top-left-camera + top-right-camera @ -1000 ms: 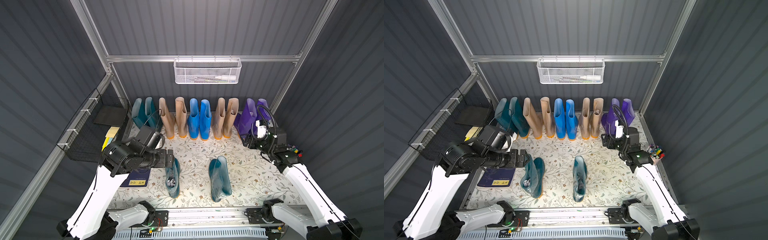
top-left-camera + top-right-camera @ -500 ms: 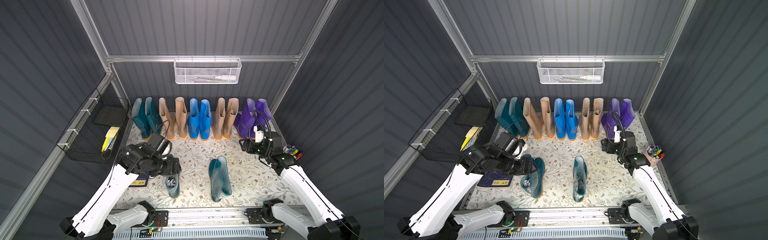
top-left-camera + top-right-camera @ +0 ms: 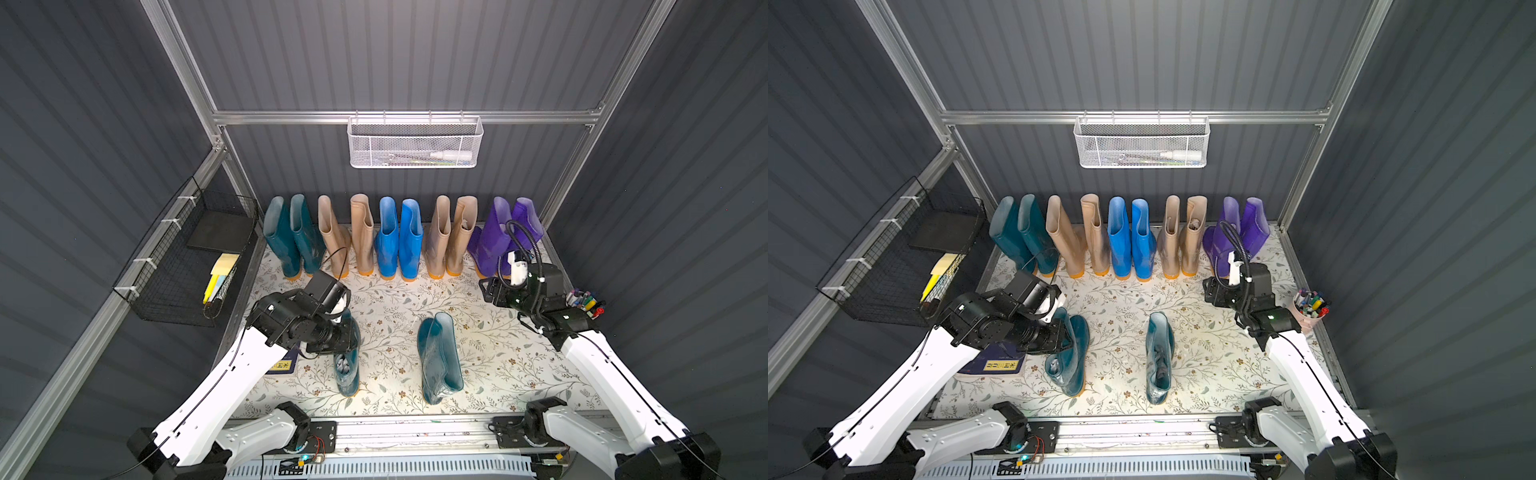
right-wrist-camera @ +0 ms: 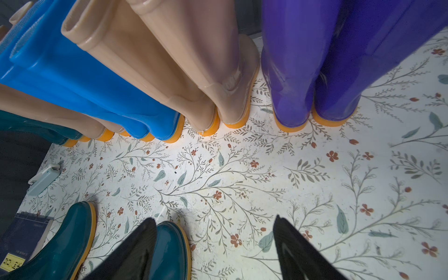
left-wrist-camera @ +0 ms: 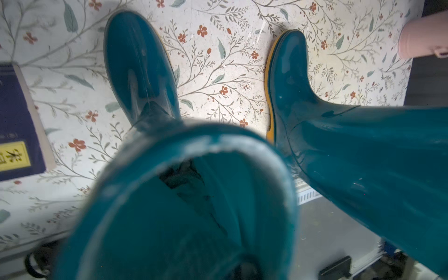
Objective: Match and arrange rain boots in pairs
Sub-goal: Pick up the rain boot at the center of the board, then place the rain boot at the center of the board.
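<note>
Along the mat's [image 3: 395, 316] back edge: five pairs stand in a row, from the left a teal pair [image 3: 291, 237], beige pair [image 3: 349, 232], blue pair [image 3: 399, 237], second beige pair [image 3: 451, 235] and purple pair [image 3: 498, 237].
Front of the mat: two more teal boots stand well apart, the left loose boot [image 3: 347, 374] and the middle loose boot [image 3: 438, 357].
Left gripper [image 3: 1064, 332]: at the top rim of the left loose boot; its fingers are hidden, so clamped or not cannot be told.
Right gripper [image 4: 214, 218]: fingers apart, empty, over bare mat near the purple pair.
Left edge: book [image 3: 282, 365] beside the left loose boot.
Right edge: cup of markers [image 3: 584, 301].
</note>
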Tool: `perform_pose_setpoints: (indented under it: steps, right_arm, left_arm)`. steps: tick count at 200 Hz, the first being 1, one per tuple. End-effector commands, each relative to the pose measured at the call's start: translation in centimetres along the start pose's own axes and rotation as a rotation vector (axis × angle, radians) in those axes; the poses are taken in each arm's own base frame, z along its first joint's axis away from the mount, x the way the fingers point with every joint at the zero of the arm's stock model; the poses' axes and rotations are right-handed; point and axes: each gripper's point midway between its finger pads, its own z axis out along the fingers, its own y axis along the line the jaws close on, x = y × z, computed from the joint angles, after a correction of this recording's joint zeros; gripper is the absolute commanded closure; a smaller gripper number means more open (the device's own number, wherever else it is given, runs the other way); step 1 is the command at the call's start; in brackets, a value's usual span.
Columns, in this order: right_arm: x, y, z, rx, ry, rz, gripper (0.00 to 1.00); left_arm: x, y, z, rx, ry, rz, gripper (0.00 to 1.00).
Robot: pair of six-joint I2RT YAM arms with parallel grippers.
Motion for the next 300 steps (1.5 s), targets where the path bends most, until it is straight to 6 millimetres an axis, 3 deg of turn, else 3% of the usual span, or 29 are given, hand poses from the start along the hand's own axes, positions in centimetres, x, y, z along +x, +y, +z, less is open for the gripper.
perform_pose_setpoints:
  steps: [1, 18, 72, 102, 110, 188, 234, 300]
  right_arm:
    - [-0.1, -0.2, -0.4, 0.018, -0.011, -0.011, 0.21]
    - [-0.1, -0.3, -0.5, 0.021, -0.01, -0.011, 0.21]
    - [-0.3, -0.4, -1.1, 0.033, -0.03, -0.012, 0.21]
    - [-0.3, -0.6, -1.2, 0.046, -0.034, -0.01, 0.21]
    - [-0.3, -0.8, -1.2, 0.051, -0.035, -0.009, 0.22]
    - [-0.2, -1.0, -1.2, 0.065, -0.035, -0.016, 0.21]
    - [-0.1, -1.6, -1.6, 0.097, -0.036, -0.025, 0.22]
    - [0.0, -1.8, -1.6, 0.109, -0.036, -0.034, 0.21]
  left_arm:
    - [-0.4, -0.7, -0.1, 0.03, -0.017, 0.029, 0.86]
    - [-1.1, -1.2, -0.4, 0.047, -0.046, 0.03, 1.0]
    - [-4.5, -3.7, -2.8, 0.119, -0.192, 0.061, 1.0]
    - [-5.8, -4.9, -2.3, 0.152, -0.206, 0.089, 1.0]
    - [-6.7, -5.7, -3.3, 0.172, -0.242, 0.108, 1.0]
    - [-11.5, -8.2, -2.1, 0.169, -0.313, 0.231, 1.0]
    - [-12.4, -8.5, -0.3, 0.128, -0.244, 0.301, 1.0]
    - [-12.5, -8.0, 0.1, 0.055, -0.17, 0.378, 1.0]
